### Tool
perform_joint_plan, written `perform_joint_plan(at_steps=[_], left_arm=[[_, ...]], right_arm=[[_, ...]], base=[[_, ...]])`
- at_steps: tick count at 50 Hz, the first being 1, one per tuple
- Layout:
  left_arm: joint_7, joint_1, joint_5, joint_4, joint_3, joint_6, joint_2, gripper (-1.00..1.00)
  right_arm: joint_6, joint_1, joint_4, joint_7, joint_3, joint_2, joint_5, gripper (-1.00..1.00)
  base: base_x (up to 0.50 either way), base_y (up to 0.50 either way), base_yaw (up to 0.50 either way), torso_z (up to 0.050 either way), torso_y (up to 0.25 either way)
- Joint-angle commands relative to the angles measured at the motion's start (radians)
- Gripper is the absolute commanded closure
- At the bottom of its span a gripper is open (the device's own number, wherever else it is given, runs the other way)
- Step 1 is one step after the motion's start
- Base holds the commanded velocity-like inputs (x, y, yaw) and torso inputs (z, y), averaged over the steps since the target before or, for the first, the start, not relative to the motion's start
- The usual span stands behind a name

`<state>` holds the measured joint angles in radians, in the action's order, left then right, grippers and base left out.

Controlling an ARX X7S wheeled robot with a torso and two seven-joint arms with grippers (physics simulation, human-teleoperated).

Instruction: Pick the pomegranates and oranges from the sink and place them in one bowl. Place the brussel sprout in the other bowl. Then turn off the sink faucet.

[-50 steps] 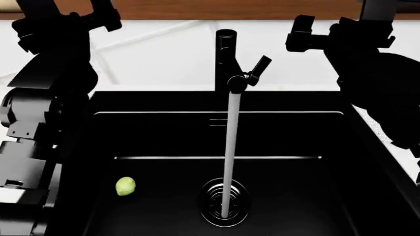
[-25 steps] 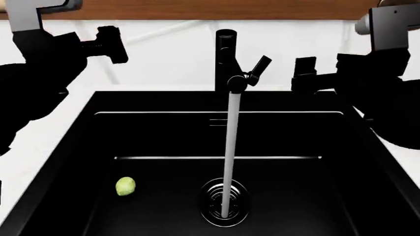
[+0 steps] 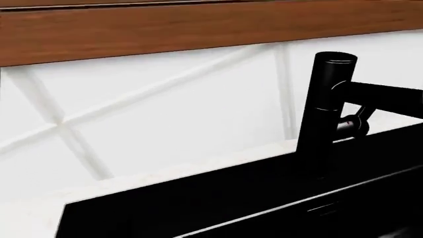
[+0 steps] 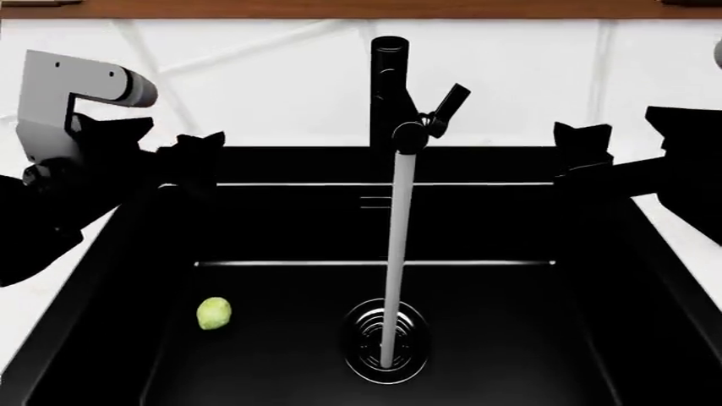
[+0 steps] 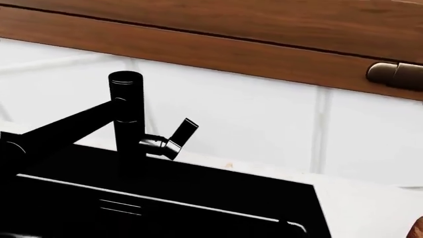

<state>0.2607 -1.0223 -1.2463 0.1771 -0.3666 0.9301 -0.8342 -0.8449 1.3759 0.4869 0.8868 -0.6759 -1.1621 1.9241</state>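
Now | brussel sprout (image 4: pixel 213 313) alone in sink (image 4: pixel 282 220) | prob light, rolls easy, pinch across middle | both grippers' jaw state: can't tell

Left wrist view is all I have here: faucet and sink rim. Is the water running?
Observer: Yes. The head view shows a white stream falling from the sink faucet onto the drain.
Operator: Anything in the basin?
Observer: One brussel sprout lies on the sink floor, on the robot's left of the drain.
Operator: Are the grippers near it?
Observer: No. The left gripper and right gripper hang at opposite sides of the sink, apart from it. I cannot tell whether they are open.
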Motion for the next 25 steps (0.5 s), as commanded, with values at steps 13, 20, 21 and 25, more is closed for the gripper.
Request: perform_joint_plan(at_steps=[13, 20, 21, 25], left_arm=[[-0.031, -0.033, -0.002, 0.095, -0.045, 0.052, -0.014, -1.00], [-0.130, -0.112, 0.232, 0.099, -0.195, 0.013, 0.021, -1.00], [-0.153, -0.121, 0.275, 0.098, -0.233, 0.010, 0.022, -1.00], [-0.206, -0.154, 0.385, 0.102, -0.341, 0.021, 0.023, -1.00]], right_arm=[[-0.006, 0.000, 0.061, 0.029, 0.021, -0.043, 0.044, -1.00], [0.000, -0.003, 0.062, 0.027, 0.022, -0.036, 0.038, -1.00], [0.000, -0.002, 0.062, 0.028, 0.022, -0.035, 0.039, -1.00], [0.000, -0.003, 0.061, 0.026, 0.023, -0.035, 0.037, -1.00]], base=[[0.00, 0.00, 0.00, 0.000, -0.173], [0.00, 0.00, 0.00, 0.000, 0.000], [0.00, 0.00, 0.00, 0.000, 0.000], [0.00, 0.00, 0.00, 0.000, 0.000]])
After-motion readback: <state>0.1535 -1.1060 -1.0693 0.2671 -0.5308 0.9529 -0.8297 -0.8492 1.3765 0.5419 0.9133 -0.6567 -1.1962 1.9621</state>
